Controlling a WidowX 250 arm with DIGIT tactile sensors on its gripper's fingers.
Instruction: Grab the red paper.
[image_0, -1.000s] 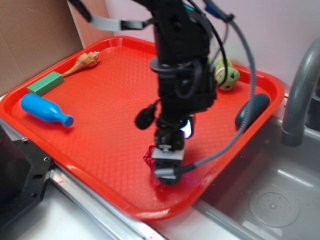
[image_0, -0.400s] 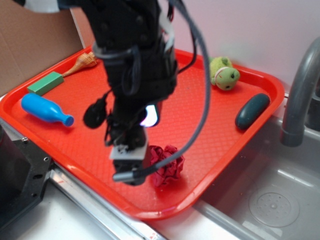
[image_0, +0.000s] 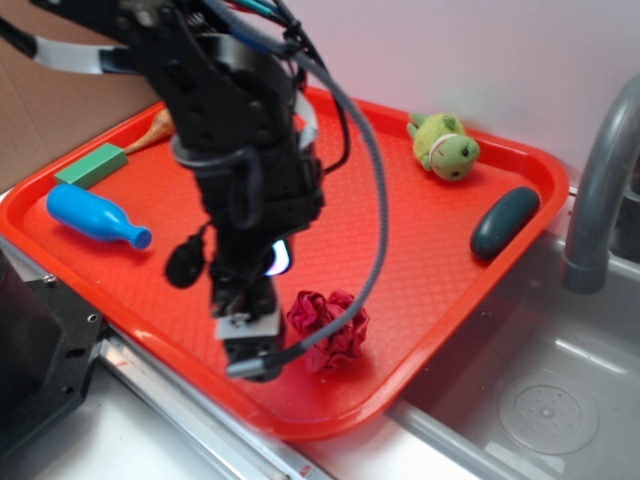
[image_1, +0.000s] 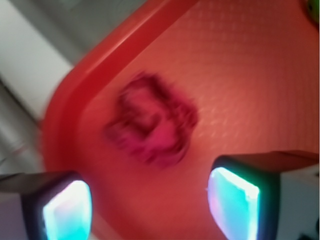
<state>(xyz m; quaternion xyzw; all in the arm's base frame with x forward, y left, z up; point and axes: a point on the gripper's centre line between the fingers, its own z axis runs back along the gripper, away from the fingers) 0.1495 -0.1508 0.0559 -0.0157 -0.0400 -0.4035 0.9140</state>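
Observation:
The red paper (image_0: 328, 328), a dark-red crinkled ball, lies on the red tray (image_0: 420, 230) near its front edge. My gripper (image_0: 250, 352) hangs just to the left of the paper, low over the tray's front rim, apart from the ball. In the wrist view the red paper (image_1: 152, 122) shows blurred ahead of the gripper (image_1: 150, 207), beyond the glowing fingertips (image_1: 67, 210). The jaws stand wide apart with only bare tray between them, so the gripper is open.
On the tray lie a blue bottle-shaped toy (image_0: 95, 217), a green block (image_0: 90, 166), a seashell (image_0: 155, 128), a green plush toy (image_0: 445, 145) and a dark oval object (image_0: 505, 222). A sink (image_0: 540, 400) with a grey faucet (image_0: 600, 190) is on the right.
The arm swung left, from over the paper to its left side, uncovering the ball. The paper stayed on the tray, and the blue toy sits slightly shifted.

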